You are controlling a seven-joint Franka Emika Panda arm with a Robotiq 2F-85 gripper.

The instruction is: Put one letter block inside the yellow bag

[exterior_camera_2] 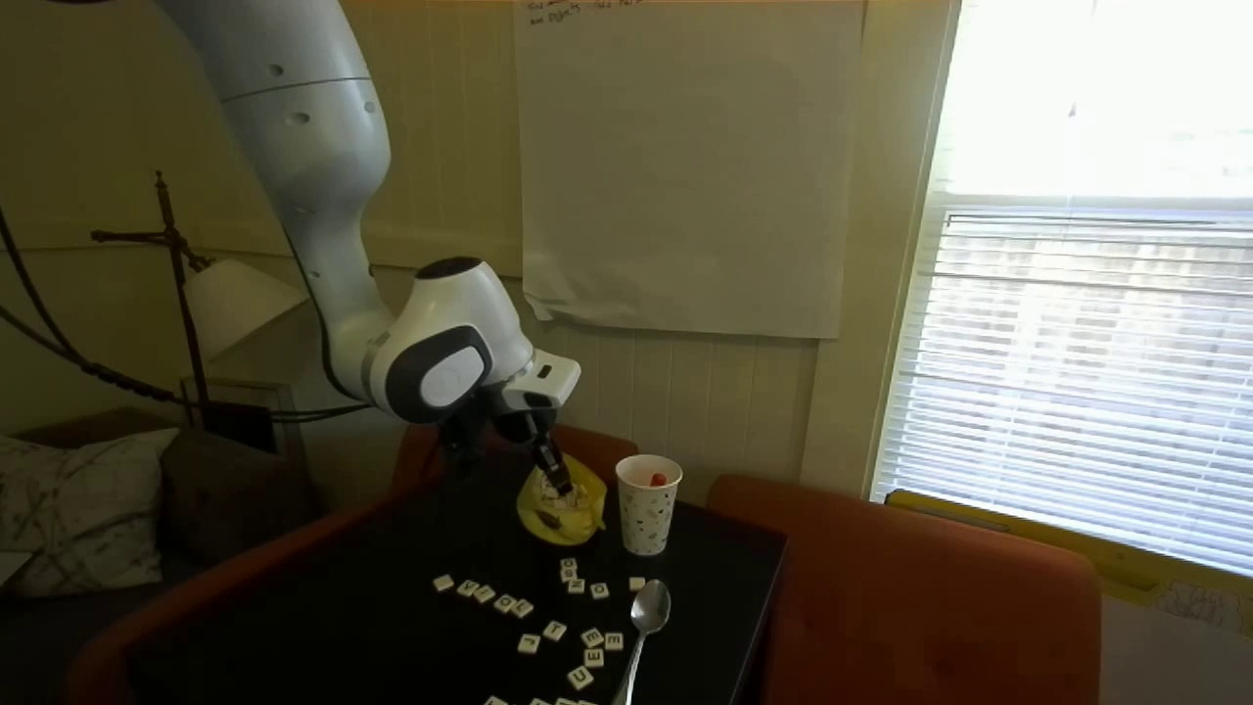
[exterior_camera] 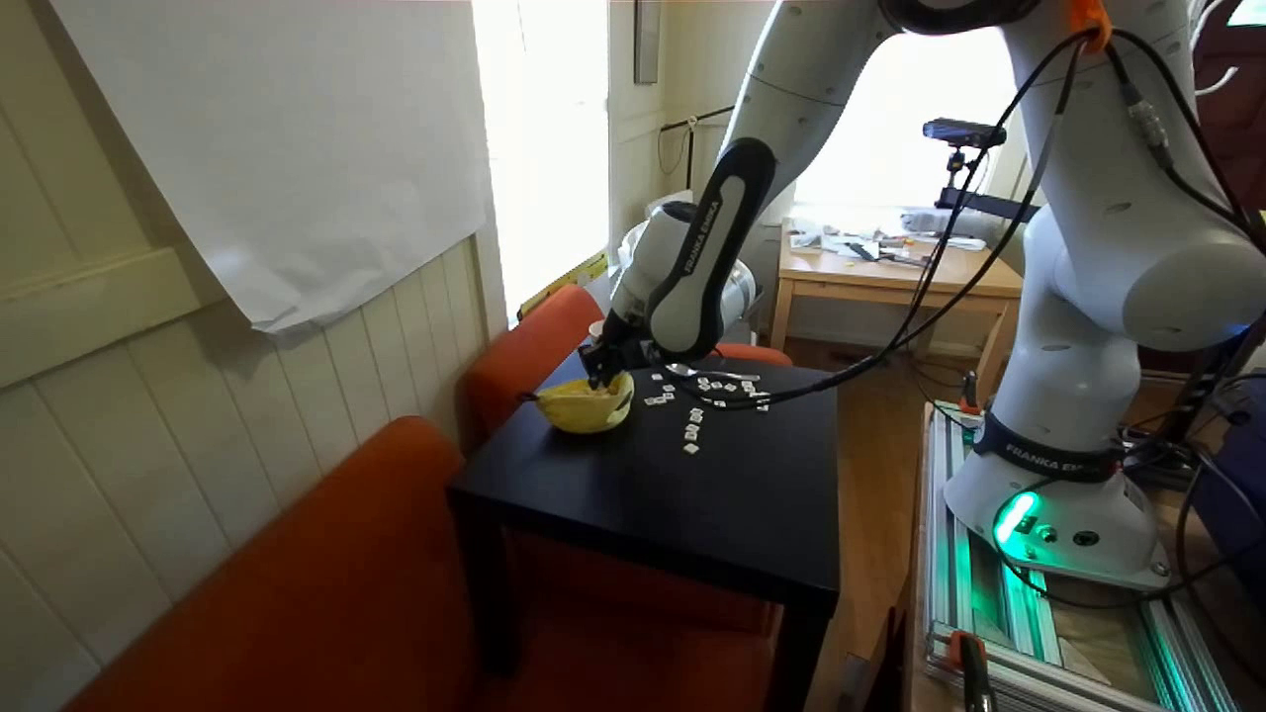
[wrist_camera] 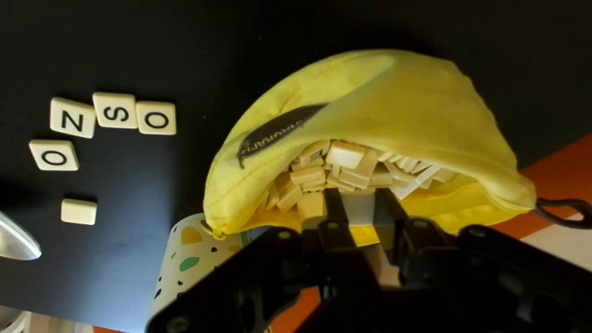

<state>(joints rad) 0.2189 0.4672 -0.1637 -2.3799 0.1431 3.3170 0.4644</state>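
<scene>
The yellow bag (wrist_camera: 393,101) is soft, banana-shaped and open, with many white letter blocks (wrist_camera: 307,175) piled inside. It stands on the black table and also shows in both exterior views (exterior_camera: 584,413) (exterior_camera_2: 536,519). My gripper (wrist_camera: 357,196) is over the bag's mouth, with its fingertips at the opening in both exterior views (exterior_camera: 599,372) (exterior_camera_2: 561,484). The fingers are shut on one pale letter block (wrist_camera: 358,210), whose plain side fills the gap between the tips. Its letter is hidden. Loose letter blocks (wrist_camera: 114,110) lie on the table beside the bag.
A patterned paper cup (exterior_camera_2: 646,509) stands close beside the bag and shows in the wrist view (wrist_camera: 185,259). A metal spoon (exterior_camera_2: 648,609) lies near rows of letter blocks (exterior_camera_2: 504,603) on the table. Orange chairs (exterior_camera: 534,346) stand around the table's edge, near the wall.
</scene>
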